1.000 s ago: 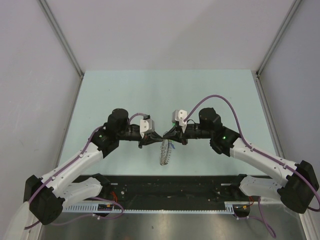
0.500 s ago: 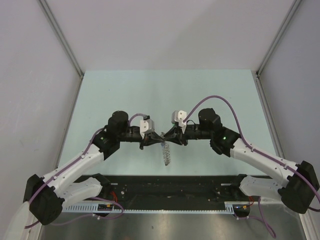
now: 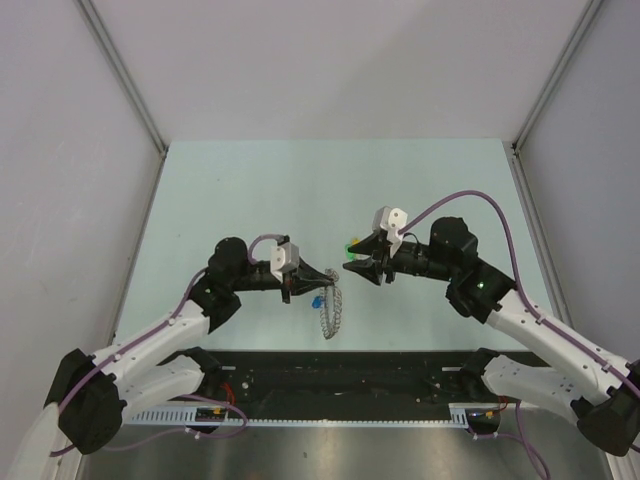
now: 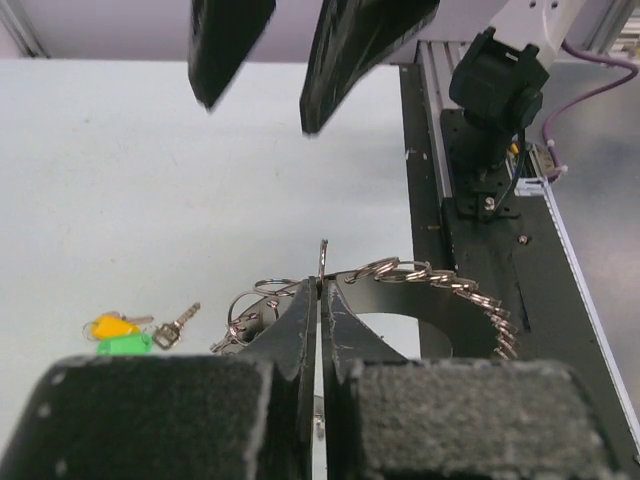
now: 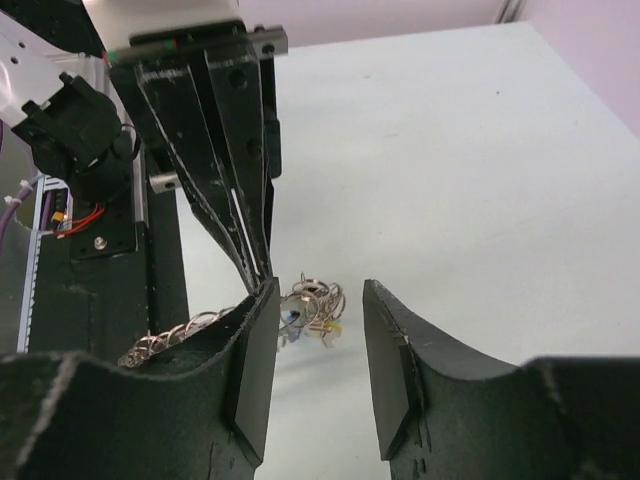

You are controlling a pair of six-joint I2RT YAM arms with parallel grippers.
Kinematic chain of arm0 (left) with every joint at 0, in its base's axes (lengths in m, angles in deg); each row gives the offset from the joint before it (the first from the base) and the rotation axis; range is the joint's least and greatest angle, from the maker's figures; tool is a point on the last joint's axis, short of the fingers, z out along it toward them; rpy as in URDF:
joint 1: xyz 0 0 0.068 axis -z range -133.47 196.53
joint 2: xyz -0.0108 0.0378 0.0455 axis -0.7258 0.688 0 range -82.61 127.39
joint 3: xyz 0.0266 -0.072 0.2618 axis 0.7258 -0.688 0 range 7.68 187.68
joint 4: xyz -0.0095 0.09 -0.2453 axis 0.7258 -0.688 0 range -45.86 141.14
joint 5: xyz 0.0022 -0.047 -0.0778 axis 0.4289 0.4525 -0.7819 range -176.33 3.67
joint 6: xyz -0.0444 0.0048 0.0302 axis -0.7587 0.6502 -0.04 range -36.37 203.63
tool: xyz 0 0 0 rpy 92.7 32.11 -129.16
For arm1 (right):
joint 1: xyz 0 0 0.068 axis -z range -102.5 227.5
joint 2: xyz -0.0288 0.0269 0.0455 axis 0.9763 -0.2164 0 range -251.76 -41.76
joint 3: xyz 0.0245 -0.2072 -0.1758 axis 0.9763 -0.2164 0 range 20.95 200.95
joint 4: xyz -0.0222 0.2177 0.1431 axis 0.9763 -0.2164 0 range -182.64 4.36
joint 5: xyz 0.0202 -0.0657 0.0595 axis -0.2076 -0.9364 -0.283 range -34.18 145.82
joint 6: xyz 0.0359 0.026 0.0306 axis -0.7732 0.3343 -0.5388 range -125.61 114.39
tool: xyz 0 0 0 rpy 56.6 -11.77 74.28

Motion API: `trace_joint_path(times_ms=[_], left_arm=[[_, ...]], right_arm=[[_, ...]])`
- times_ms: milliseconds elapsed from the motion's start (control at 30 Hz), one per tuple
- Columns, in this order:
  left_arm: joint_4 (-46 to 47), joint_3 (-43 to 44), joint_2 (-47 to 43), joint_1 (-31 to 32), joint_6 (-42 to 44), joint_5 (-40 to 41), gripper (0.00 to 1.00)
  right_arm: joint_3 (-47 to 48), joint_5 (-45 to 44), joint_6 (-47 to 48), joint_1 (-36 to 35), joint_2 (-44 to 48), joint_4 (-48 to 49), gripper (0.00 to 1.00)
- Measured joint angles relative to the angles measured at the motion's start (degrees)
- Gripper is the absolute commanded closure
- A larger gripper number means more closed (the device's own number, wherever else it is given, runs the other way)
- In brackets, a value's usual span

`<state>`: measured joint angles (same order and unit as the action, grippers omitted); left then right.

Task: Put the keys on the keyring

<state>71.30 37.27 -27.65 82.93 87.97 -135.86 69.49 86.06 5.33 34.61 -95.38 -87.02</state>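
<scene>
**Left gripper pinches the keyring; right gripper open beside it**

We see the left gripper (image 4: pixel 322 285) closed tight. Its two fingers meet on one loop of the keyring (image 4: pixel 440 275), with no gap between them. The pinched loop stands upright at the fingertips. From there the chain of small grey loops curves away to the right in the left wrist view, over the black rail at the near edge of the table (image 3: pixel 300 180). In the top view the keyring droops from the pinch toward that near edge. We cannot tell whether its lower end touches the table.

The right gripper (image 5: pixel 320 290) faces the left one, tip to tip and close, but apart from it. Its jaws stand partly open with a clear gap between them, and nothing is held in that gap. In the right wrist view the left gripper's fingertips and a bunch of loops show just beyond the gap.

The keys (image 4: pixel 118 335) lie on the table, on the far side of the left gripper and below it. The yellow-orange head sits just above the green one in the left wrist view, and a thin shaft points toward the nearest loops of the keyring. We cannot tell whether the keys are joined to those loops.
</scene>
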Motion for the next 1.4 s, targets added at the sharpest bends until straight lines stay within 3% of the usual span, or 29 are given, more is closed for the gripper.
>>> trace_joint_path(times_ms=[167, 400, 700, 833, 933, 1133, 1400], left_arm=[[4.7, -0.8, -0.1, 0.0, -3.1, -0.1, 0.99], [3.9, -0.8, -0.2, 0.0, -3.7, 1.3, 1.0], [-9.8, 1.5, -4.3, 0.1, 7.4, 7.8, 1.0], [-14.7, 2.3, -7.2, 0.1, 12.8, 11.0, 1.0], [-17.6, 2.3, -8.8, 0.1, 15.7, 13.3, 1.0], [-20.7, 2.3, -12.1, 0.1, 19.3, 17.9, 1.0], [-21.5, 2.2, -15.0, 0.1, 21.6, 21.8, 1.0]], right_arm=[[-1.4, 0.0, 0.1, -0.1, -0.4, -1.0, 0.59], [-2.1, 0.0, 1.2, -1.8, -1.7, -1.6, 0.6], [-2.1, -6.6, -0.8, -3.4, -2.0, -3.0, 0.43], [-2.1, -10.5, -4.5, -1.8, -2.4, -3.6, 0.31], [-2.1, -12.7, -7.5, 0.5, -3.7, -3.7, 0.3], [-2.1, -16.8, -12.4, 3.9, -9.2, -4.6, 0.3], [4.5, -22.4, -17.0, 5.7, -24.7, -8.8, 0.36]])
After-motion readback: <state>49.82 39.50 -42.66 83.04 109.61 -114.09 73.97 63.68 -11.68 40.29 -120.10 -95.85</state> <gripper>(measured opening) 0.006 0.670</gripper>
